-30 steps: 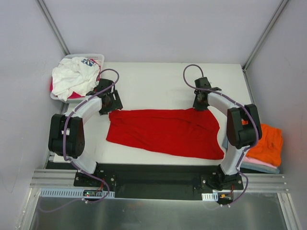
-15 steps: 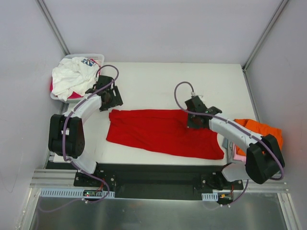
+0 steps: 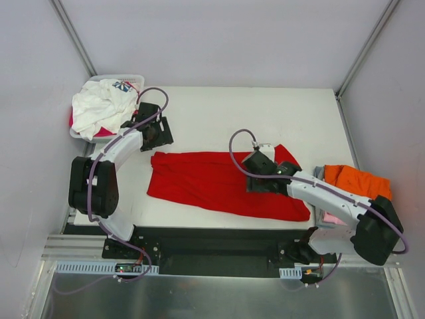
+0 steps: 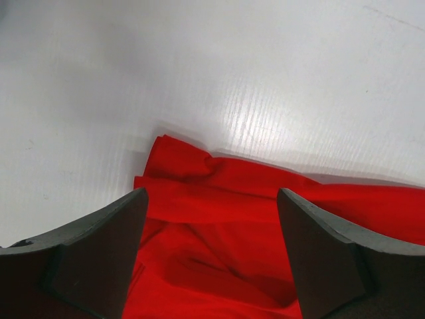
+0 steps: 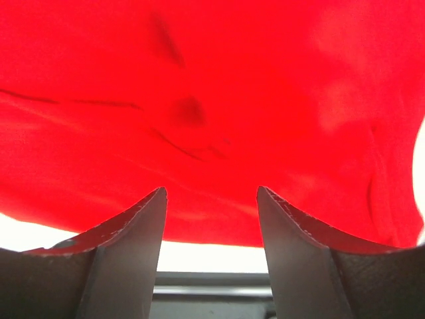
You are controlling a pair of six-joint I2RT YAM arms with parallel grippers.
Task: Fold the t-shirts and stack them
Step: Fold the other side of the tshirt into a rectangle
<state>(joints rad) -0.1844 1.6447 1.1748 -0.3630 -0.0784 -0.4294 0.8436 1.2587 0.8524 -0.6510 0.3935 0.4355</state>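
A bright red t-shirt (image 3: 199, 183) lies spread across the middle of the white table (image 3: 219, 113). My right gripper (image 3: 252, 183) hovers low over its right half, open, with nothing between the fingers. In the right wrist view the right gripper (image 5: 211, 193) shows red t-shirt (image 5: 212, 100) beyond its tips. A red flap (image 3: 285, 154) sticks up behind it. My left gripper (image 3: 158, 143) stands open just past the shirt's far left corner. The left wrist view shows the left gripper (image 4: 211, 196) over that rumpled red t-shirt corner (image 4: 199, 199), not gripping it.
A white slotted basket (image 3: 136, 80) at the far left corner holds a white printed t-shirt (image 3: 99, 106) over a magenta one. At the table's right edge an orange t-shirt (image 3: 362, 183) lies on a pink one (image 3: 332, 218). A metal rail runs along the near edge.
My right gripper let go of the shirt's far right corner and moved leftward and toward the near edge without it. My left gripper drew back slightly from the far left corner.
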